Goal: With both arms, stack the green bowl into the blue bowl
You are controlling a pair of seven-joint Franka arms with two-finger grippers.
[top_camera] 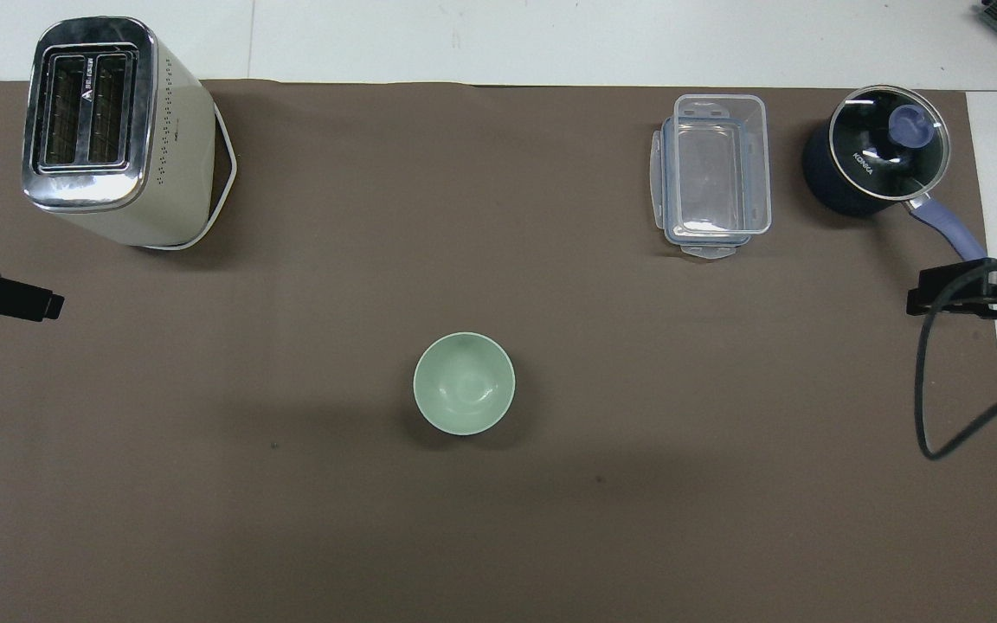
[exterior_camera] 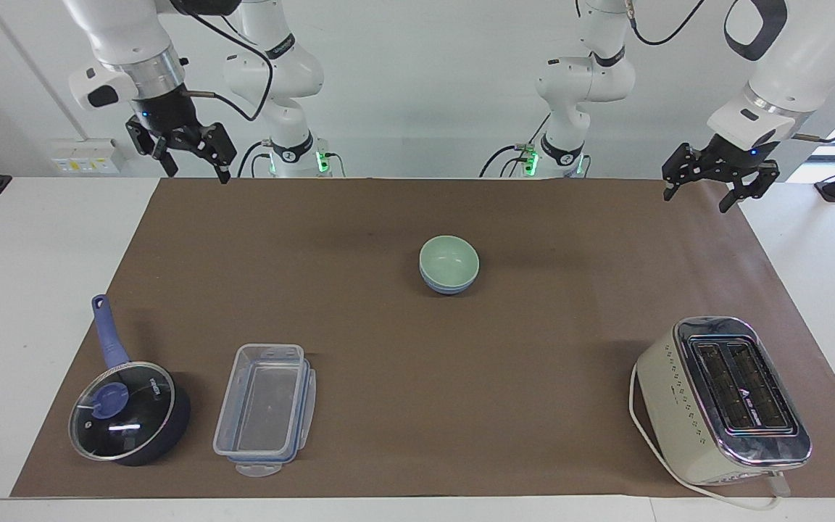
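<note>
The white counter [exterior_camera: 40, 239] has a big brown mat [exterior_camera: 359, 341] lying flat on it. The blue bowl [exterior_camera: 449, 287] sits on the middle of the mat. Farther from the robots than the bowl, toward the left arm's end, stands a toaster [exterior_camera: 722, 399]. Also farther from the robots than the bowl, toward the right arm's end, sit a clear box [exterior_camera: 265, 408] and a dark pan [exterior_camera: 131, 413] with a glass lid, side by side.
</note>
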